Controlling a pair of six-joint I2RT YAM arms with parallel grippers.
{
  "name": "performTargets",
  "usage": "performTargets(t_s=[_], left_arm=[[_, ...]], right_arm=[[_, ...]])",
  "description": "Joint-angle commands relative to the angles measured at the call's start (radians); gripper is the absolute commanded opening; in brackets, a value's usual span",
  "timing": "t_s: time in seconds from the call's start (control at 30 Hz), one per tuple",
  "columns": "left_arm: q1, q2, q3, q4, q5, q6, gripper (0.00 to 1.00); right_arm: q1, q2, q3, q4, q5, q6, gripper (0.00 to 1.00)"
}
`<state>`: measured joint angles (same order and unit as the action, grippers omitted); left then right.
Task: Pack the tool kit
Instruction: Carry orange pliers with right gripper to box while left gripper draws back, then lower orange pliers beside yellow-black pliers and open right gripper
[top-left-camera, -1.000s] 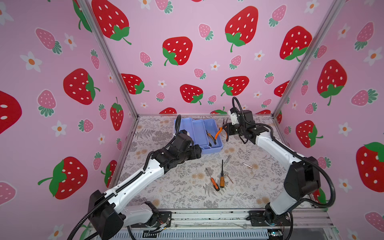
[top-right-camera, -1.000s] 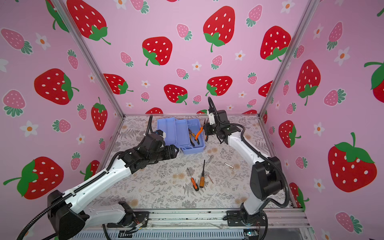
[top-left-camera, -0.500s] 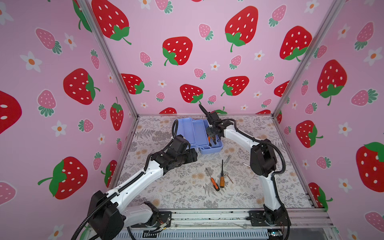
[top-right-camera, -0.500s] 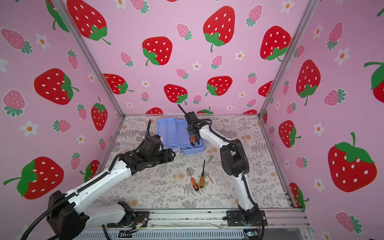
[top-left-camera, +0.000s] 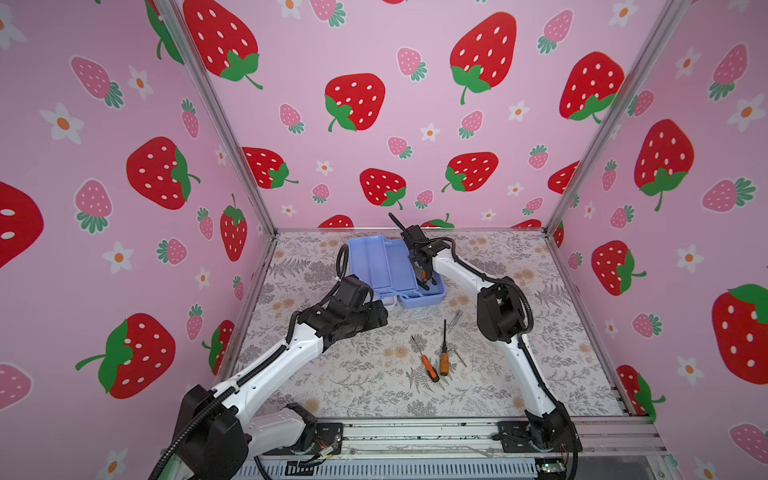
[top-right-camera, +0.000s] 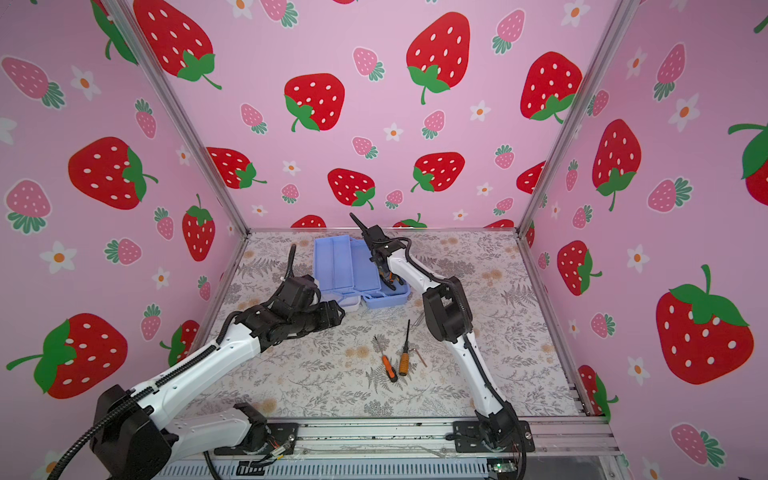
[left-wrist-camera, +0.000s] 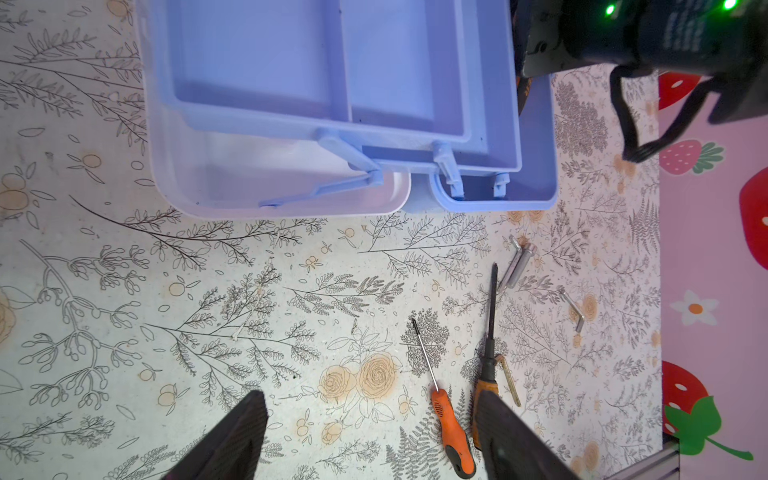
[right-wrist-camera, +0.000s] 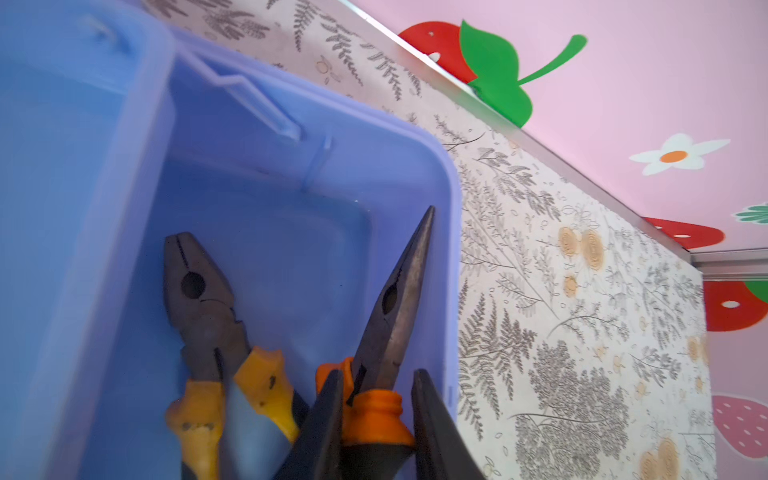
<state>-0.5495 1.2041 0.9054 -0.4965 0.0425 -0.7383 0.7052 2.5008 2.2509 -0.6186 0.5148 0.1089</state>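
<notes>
Needle-nose pliers (right-wrist-camera: 395, 299) pinched by right gripper (right-wrist-camera: 378, 376); left gripper (left-wrist-camera: 370, 399) spread wide.

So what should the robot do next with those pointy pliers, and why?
Probably open the right fingers and let go: the long-nose pliers they pinch are already inside the blue base, beside the combination pliers.

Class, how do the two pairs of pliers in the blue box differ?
The needle-nose pliers taper to a point; the combination pliers end blunt. The needle-nose pliers have orange grips, the combination pliers yellower ones. The right pincer clamps the needle-nose pliers; the combination pliers lie free. Both sit inside the blue base.
</notes>
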Motion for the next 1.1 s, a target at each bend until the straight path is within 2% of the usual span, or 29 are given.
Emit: performTargets(t_s=[0.0,0.2,0.4,0.5,0.67,0.87,1.07], left_arm=[[0.004,0.018,0.008,0.001,0.018,-0.014,0.82],[0.006,0.029,0.006,0.012,0.033,-0.035,0.82],[0.007,0.020,0.001,0.005,0.031,-0.039,0.82],[0.007,0.021,0.001,0.003,0.032,-0.041,0.82],[0.007,0.026,0.001,0.008,0.040,-0.044,0.82],[0.007,0.036,-0.003,0.022,0.055,-0.051,0.82],[0.007,0.040,-0.008,0.027,0.065,-0.053,0.82]], right_arm=[[0.012,0.037,0.019,-0.023,-0.138,0.031,0.00],[-0.015,0.044,-0.047,0.030,-0.473,0.154,0.00],[-0.069,-0.012,-0.186,0.161,-0.731,0.234,0.00],[-0.100,-0.030,-0.243,0.215,-0.813,0.279,0.00],[-0.108,-0.083,-0.253,0.200,-0.738,0.242,0.00],[-0.123,-0.138,-0.145,0.098,-0.661,0.171,0.00],[-0.122,-0.159,-0.083,0.009,-0.483,0.083,0.00]])
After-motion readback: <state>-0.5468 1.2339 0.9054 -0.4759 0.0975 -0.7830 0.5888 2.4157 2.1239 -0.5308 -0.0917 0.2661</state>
